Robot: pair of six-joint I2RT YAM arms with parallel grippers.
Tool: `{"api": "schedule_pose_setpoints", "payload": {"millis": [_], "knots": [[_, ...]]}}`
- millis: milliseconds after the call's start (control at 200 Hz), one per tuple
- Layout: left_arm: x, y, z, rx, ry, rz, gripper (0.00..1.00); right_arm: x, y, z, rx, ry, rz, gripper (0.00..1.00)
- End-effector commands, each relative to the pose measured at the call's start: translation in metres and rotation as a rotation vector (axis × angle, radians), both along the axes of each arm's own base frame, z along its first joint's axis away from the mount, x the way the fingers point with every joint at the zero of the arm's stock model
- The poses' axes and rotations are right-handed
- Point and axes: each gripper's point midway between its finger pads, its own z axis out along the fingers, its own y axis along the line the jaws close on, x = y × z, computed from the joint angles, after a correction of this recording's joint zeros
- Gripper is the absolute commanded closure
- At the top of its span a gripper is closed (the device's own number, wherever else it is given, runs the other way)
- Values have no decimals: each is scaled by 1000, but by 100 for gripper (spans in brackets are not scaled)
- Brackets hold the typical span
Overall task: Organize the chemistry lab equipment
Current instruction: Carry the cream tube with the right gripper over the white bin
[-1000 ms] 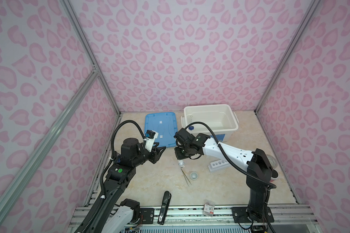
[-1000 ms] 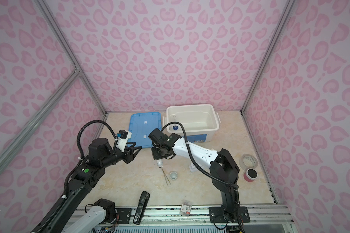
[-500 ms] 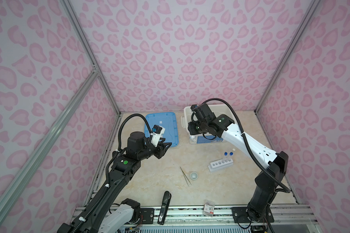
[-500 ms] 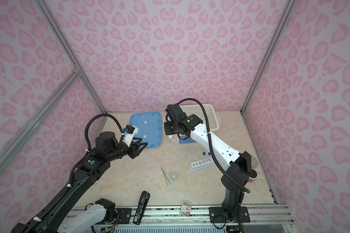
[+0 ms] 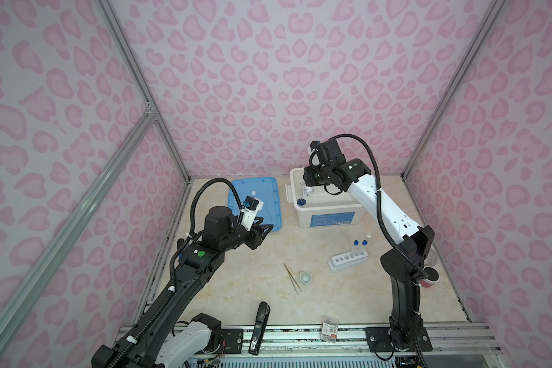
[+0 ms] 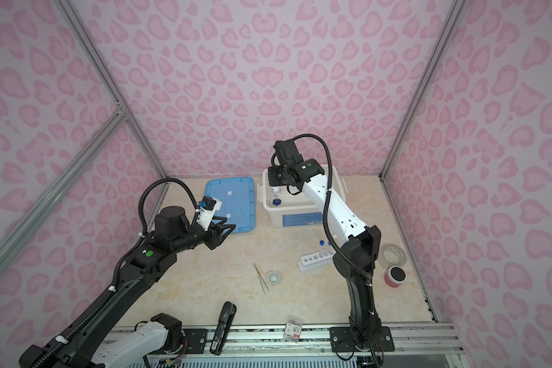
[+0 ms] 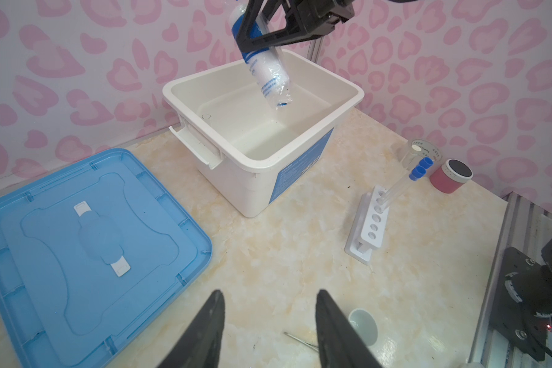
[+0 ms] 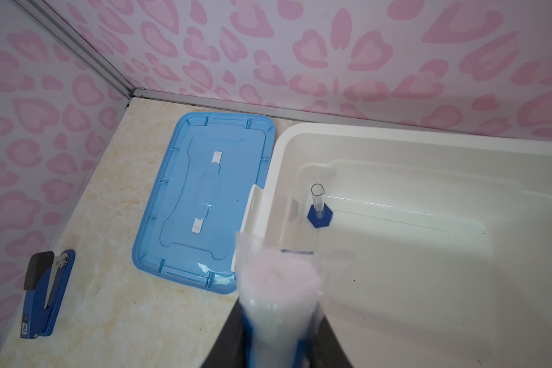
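The right hand is clenching the white bottle with the blue label. It is holding the bottle tilted over the white box, at the top middle of the left wrist view. A second ago this hand was down low over the worktop. Now it is up and across at the box, so I think the bottle only needs letting go.

The small cylinder with the blue base is already standing in a corner of the box. The left hand is hanging open and holding nothing, near the blue lid.

In the lower middle of a top view, the rack with its tubes, the tweezers and the tiny cup are still waiting.
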Motion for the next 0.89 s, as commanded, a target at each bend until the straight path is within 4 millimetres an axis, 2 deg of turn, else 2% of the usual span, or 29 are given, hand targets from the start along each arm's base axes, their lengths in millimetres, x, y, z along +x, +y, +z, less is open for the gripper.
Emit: {"api": "schedule_pose_setpoints", "payload": {"millis": [0,220,305,325,370,535,890], "knots": [[7,-1,12,-20,-42,11,52,10,-8,-19,-36,51,-2,74],[13,-6,13,-18,-43,-2,52,26,-12,-44,-66,104,-16,74],[13,-6,13,-16,-46,-3,52,27,-14,-46,-68,110,-28,74],[14,-5,13,-13,-45,0,51,30,-13,-59,-81,132,-30,74],[13,-5,12,-13,-46,1,52,31,-14,-64,-84,139,-36,74],[11,-3,10,-8,-52,7,52,38,-20,-80,-100,162,-61,74],[10,1,7,14,-62,18,52,49,-18,-110,-109,194,-90,74]]}}
